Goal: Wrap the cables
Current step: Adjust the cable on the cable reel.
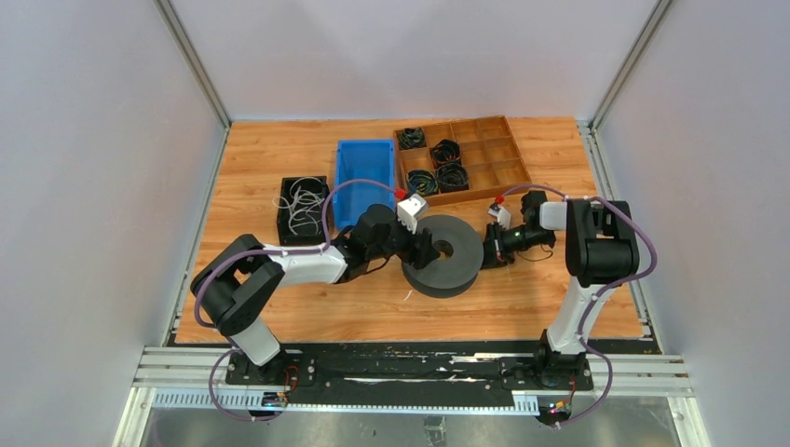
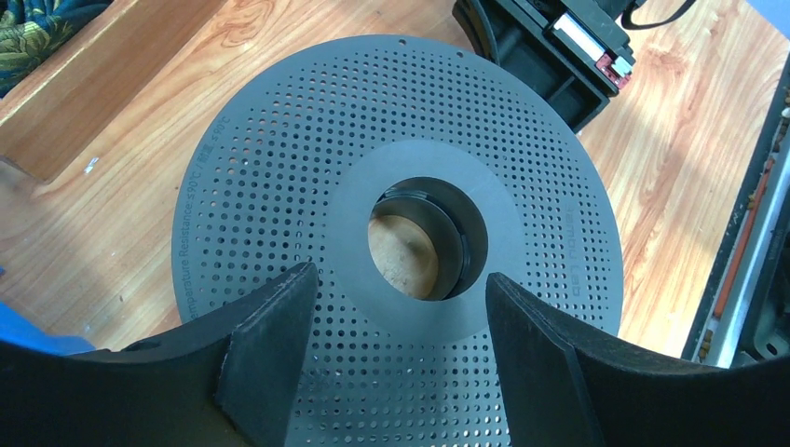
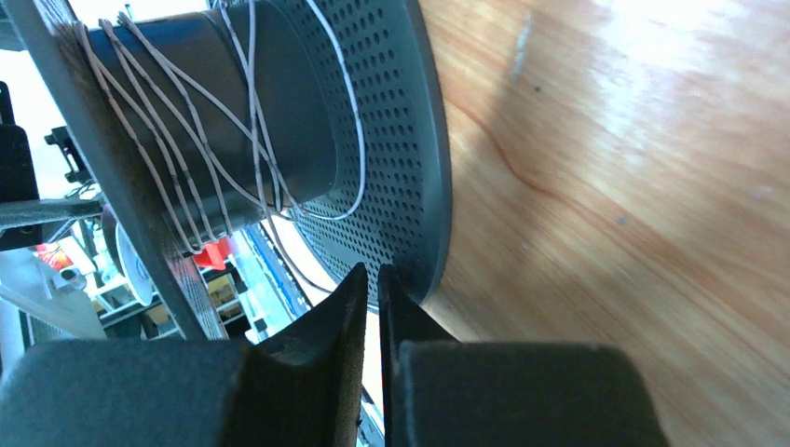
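Right wrist: cables [image 3: 177, 149] wound round spool [image 3: 391, 112] core, upper left of frame; right gripper [image 3: 373, 275] nearly closed beside flange, probably guiding strand. Left gripper [image 2: 399, 279] spread wide, likely steadying spool.

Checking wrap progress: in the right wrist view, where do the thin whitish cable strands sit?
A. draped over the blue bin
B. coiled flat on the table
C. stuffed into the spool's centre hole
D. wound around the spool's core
D: the cable runs in several loose turns around the core of the spool, between its two flanges.
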Motion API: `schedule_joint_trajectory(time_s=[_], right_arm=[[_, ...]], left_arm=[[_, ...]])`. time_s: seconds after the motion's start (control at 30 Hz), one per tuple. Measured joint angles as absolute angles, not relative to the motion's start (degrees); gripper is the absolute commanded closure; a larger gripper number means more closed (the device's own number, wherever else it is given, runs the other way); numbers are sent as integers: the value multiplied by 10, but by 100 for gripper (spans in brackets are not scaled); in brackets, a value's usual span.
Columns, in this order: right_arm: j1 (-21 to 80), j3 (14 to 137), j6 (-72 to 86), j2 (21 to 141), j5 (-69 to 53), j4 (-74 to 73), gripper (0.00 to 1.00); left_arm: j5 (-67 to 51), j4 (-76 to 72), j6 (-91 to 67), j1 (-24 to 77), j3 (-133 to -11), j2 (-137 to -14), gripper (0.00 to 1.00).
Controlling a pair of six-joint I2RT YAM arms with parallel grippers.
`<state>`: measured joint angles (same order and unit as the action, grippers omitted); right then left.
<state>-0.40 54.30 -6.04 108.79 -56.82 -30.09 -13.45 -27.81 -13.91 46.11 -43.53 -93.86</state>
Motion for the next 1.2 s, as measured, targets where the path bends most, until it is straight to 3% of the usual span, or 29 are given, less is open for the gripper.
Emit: schedule_joint_trajectory(time_s=[0.47,0.87,1.2], right_arm=[[14,543,-68,1107,-603,-309,92],[15,474,-4,1083,-639,-214,88],[4,462,-2,990,-592,-198,81]], left_arm=[[-84,-285,-130,481,-433,-942,30],[-76,-296,-119,485,-434,-948,30],[-73,-221,-83,485,-456,-929,15]])
